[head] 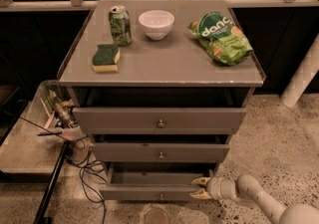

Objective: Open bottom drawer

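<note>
Camera view
Bottom drawer [149, 192]: lowest of three, under the counter's [169, 63] front edge, pulled partly out, tray showing.
Tool [201, 188]: low, below the counter's front right corner, at the drawer front's right end.
Tool state: fingers [202, 182] narrowly apart.

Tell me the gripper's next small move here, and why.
Probably a short, straight pull toward the camera. The gripper sits at the right end of the front of the bottom drawer, away from its knob. The drawer juts out past the middle drawer, showing only a strip of its inside, so it looks just partly open.
</note>
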Controlling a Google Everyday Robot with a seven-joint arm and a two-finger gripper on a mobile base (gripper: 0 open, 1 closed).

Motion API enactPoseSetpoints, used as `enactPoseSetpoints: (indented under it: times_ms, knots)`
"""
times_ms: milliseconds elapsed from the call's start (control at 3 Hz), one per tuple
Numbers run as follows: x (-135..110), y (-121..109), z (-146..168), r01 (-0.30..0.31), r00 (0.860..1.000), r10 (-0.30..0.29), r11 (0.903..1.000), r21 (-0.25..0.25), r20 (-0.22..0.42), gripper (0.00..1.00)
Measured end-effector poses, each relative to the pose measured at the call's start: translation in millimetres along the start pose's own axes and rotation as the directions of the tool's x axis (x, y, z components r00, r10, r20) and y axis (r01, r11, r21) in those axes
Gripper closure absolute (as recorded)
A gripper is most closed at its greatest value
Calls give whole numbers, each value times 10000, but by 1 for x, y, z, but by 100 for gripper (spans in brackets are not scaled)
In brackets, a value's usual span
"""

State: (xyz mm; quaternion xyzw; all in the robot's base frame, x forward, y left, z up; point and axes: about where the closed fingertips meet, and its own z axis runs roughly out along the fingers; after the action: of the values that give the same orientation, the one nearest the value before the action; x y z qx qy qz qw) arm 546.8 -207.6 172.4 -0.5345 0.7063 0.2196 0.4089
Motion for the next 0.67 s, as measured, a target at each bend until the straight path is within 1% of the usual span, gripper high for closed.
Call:
enactPoseSetpoints:
  times_ms: [333,667]
  knots:
    - [2,10,-3,-80,10000,80,9999,98,-16,100]
    - [2,10,-3,-80,10000,80,9999,97,-16,81]
